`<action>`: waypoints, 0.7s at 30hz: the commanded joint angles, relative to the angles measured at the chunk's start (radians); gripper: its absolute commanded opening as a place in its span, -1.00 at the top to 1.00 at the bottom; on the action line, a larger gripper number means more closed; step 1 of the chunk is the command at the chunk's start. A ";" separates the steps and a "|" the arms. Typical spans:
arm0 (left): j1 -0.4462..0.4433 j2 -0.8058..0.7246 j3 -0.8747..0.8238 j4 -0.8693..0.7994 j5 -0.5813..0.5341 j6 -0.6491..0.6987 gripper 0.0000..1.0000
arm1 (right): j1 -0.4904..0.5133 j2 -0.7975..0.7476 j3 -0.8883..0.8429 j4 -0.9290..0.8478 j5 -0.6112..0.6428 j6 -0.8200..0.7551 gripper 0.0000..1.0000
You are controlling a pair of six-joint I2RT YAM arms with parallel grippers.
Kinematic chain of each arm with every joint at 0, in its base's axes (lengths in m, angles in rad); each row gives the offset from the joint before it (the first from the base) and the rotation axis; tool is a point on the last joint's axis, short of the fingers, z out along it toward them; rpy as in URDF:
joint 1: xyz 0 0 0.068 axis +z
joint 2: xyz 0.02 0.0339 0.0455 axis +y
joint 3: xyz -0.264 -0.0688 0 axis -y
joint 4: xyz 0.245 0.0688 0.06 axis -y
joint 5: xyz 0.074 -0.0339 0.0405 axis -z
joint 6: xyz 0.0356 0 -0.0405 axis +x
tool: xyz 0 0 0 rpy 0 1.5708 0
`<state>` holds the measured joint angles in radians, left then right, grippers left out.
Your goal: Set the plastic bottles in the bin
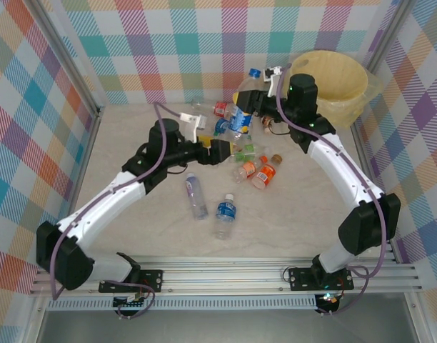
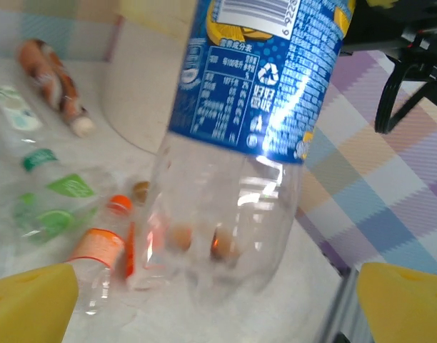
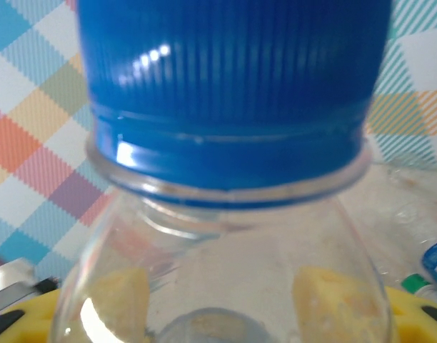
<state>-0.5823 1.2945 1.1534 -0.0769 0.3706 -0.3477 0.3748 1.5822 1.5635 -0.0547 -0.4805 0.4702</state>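
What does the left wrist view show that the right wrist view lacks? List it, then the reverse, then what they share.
Left wrist adds: the blue label on the big clear plastic bottle, an orange-labelled clear bottle and green-labelled bottles lying beyond it. Right wrist adds: its ribbed blue cap and the yellow pads of the right gripper seen through its neck. Both share that bottle and the plaid wall.

A pale, marbled tabletop (image 1: 133,236) is spread beneath the left claw (image 1: 231,151). Walls (image 1: 168,43) patterned in pastel plaid are set up beyond the claw and well off to either side of it. Aluminium rails (image 1: 225,275) are laid along the table edge well behind it, and the whole is evenly lit.
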 commanded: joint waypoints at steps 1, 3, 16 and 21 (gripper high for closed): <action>-0.012 -0.087 -0.072 -0.003 -0.218 -0.017 -1.00 | 0.006 0.020 0.072 -0.060 0.120 -0.074 0.10; -0.013 -0.132 -0.108 -0.026 -0.332 -0.041 -1.00 | 0.004 0.036 0.118 -0.093 0.164 -0.100 0.10; -0.013 -0.277 -0.194 -0.331 -0.780 -0.191 -1.00 | -0.052 0.159 0.396 -0.151 0.352 -0.233 0.11; -0.013 -0.259 -0.228 -0.399 -0.869 -0.259 -1.00 | -0.127 0.243 0.573 -0.191 0.392 -0.247 0.11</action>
<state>-0.5823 1.0321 0.9443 -0.3985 -0.3916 -0.5430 0.2886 1.7924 2.0445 -0.2207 -0.1448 0.2623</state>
